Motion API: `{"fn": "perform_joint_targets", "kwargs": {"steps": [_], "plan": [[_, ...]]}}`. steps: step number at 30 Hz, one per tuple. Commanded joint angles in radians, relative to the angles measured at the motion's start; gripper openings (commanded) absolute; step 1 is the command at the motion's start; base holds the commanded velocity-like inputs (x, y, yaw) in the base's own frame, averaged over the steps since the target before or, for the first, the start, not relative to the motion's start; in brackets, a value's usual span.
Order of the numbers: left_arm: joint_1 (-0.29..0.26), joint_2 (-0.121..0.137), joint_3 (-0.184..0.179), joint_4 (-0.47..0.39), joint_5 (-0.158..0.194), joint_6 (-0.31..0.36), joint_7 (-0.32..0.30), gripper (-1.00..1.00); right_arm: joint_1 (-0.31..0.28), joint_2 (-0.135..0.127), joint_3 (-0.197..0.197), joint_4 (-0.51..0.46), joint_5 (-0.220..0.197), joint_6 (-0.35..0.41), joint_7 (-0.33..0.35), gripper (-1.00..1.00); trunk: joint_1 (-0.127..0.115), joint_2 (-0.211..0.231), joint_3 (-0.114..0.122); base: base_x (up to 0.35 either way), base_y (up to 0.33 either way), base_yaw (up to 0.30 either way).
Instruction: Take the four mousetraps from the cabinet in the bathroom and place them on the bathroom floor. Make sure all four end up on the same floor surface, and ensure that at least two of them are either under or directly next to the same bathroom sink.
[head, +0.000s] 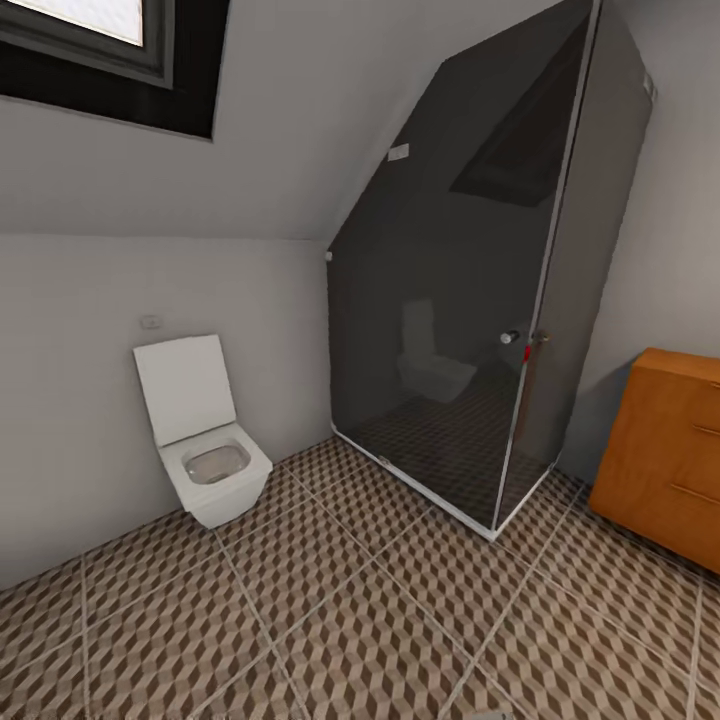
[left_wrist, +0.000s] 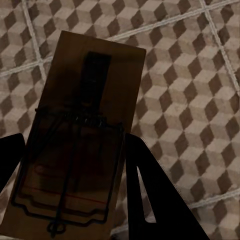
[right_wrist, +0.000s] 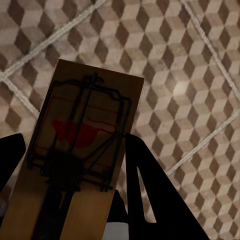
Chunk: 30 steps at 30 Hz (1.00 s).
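In the left wrist view, my left gripper (left_wrist: 72, 175) is shut on a mousetrap (left_wrist: 95, 85), a flat wooden board with dark wire parts, held above the bathroom floor (left_wrist: 190, 75). My right gripper (right_wrist: 70, 177) is shut on a second mousetrap (right_wrist: 100, 100) with a red mark, also above the cube-patterned tiles (right_wrist: 190, 75). The orange-brown cabinet (head: 670, 450) stands at the right edge of the head view, its drawers closed. The bathroom sink is out of view.
A white toilet (head: 205, 440) with its lid up hangs on the left wall. A dark glass shower enclosure (head: 470, 330) fills the corner between toilet and cabinet. Patterned floor (head: 350, 600) stretches across the foreground. A window (head: 110, 50) sits at the upper left.
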<state>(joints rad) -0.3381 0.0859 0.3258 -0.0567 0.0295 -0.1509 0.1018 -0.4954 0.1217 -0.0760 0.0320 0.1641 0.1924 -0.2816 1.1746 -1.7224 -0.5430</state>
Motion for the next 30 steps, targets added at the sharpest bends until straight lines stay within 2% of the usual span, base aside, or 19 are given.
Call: {"fn": "perform_joint_targets", "kwargs": {"steps": [1, 11, 15, 30], "plan": [[-0.001, 0.000, 0.001, 0.001, 0.003, -0.004, -0.002, -1.00, -0.001, 0.000, -0.008, 0.002, 0.009, 0.002, -0.003, -1.00, 0.000, -0.001, -0.001, 0.000, 0.000, 0.273], [-0.001, -0.002, 0.001, 0.001, 0.003, -0.004, -0.001, -1.00, -0.002, -0.003, -0.007, 0.002, 0.009, 0.001, 0.002, -1.00, 0.000, -0.001, -0.001, 0.003, 0.000, 0.273], [-0.001, -0.001, 0.001, 0.001, 0.003, -0.004, -0.009, -1.00, -0.002, -0.004, -0.007, 0.001, 0.009, 0.001, 0.002, -1.00, 0.000, -0.001, -0.001, 0.178, -0.004, 0.223], [-0.001, 0.000, 0.001, 0.001, 0.003, -0.001, -0.011, -1.00, -0.002, -0.010, -0.008, 0.002, 0.008, 0.001, 0.003, -1.00, 0.000, -0.001, -0.001, 0.300, -0.129, 0.026]]}}
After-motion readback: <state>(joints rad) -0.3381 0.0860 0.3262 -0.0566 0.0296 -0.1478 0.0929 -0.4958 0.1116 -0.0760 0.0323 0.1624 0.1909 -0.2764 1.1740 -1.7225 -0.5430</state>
